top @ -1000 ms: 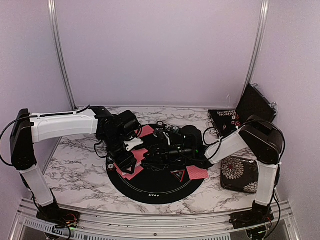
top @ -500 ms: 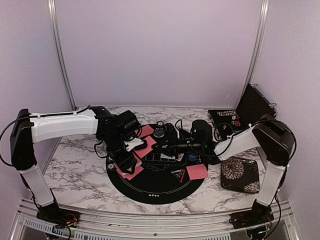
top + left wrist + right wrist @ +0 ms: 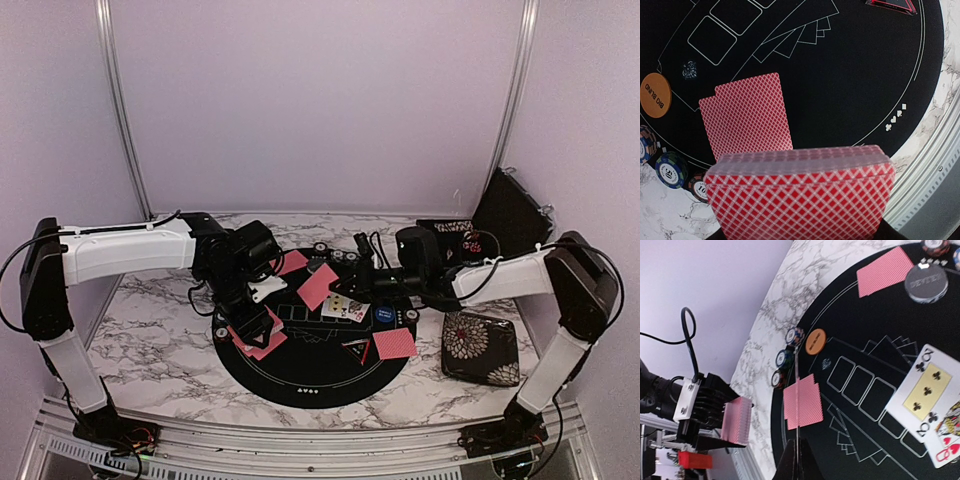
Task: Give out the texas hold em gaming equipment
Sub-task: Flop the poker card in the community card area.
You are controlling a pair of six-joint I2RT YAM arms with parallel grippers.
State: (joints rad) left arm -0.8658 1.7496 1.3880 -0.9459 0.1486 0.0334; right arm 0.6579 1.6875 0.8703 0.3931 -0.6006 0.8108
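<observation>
Risk first: right claw is pinched together on a single red-backed card, thin edge grip. The card could slip or twist out and land face up, or off its spot. It hangs tilted over the middle of the black mat, close to the face-up cards, so a sloppy release could cover them or nudge them. Dealer button and blue button sit near the right arm's path, and a low sweep could drag them.

Second risk: left claw is clamped on the deck. The grip looks to be on the deck's sides, so loose cards could fan or drop onto the two face-down cards just below. The chip stacks and orange big blind button at the mat's edge are close to it, so a bump is possible. Both arms work over the same mat, so collision is a concern if either one crosses the centre.

Pose: right arm is stretched low and long to the left from its base, wrist rolled so the card shows edge-on to its own camera. Left arm reaches in from the left, elbow bent, wrist pointing down over the near-left part of the mat. The black triangle marker and another face-down card lie on the mat's near-right. The patterned case sits on the surface, right of the mat.
</observation>
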